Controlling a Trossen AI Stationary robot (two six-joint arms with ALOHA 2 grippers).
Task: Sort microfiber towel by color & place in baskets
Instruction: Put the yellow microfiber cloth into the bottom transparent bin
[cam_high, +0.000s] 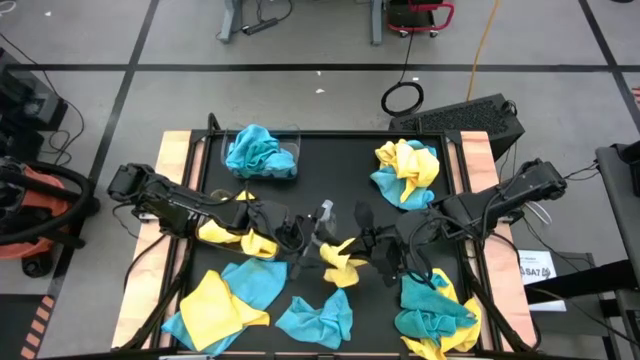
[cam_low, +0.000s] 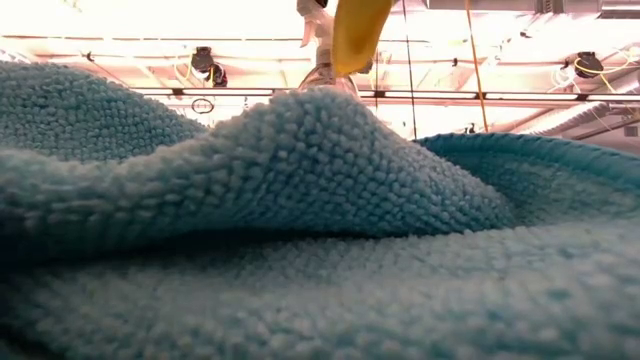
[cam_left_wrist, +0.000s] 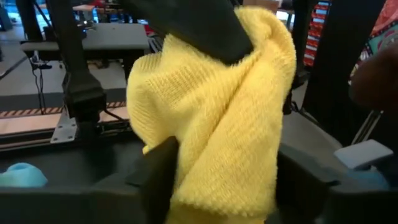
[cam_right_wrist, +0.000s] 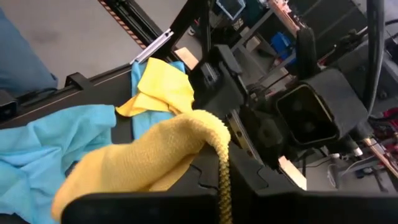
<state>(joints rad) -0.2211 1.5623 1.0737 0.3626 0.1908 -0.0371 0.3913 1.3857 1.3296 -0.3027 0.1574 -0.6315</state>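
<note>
Mid-counter, the yellow towel (cam_high: 340, 262) hangs between both hands: right hand (cam_high: 372, 252) clamped on one end, left hand (cam_left_wrist: 227, 180) straddling it, fingers parted (grip unclear); its length runs hand to hand.

bench (cam_high: 330, 160): black top | lying on it: yellow and teal towels (cam_high: 230, 300) in loose heaps | clear basket (cam_high: 262, 150) at far edge

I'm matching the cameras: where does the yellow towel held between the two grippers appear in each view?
High: yellow towel, table centre.
Low: a yellow strip hanging at top centre, likely it.
Left wrist: fills the centre.
Right wrist: lower centre.
Shared landmark: teal towels.
</note>
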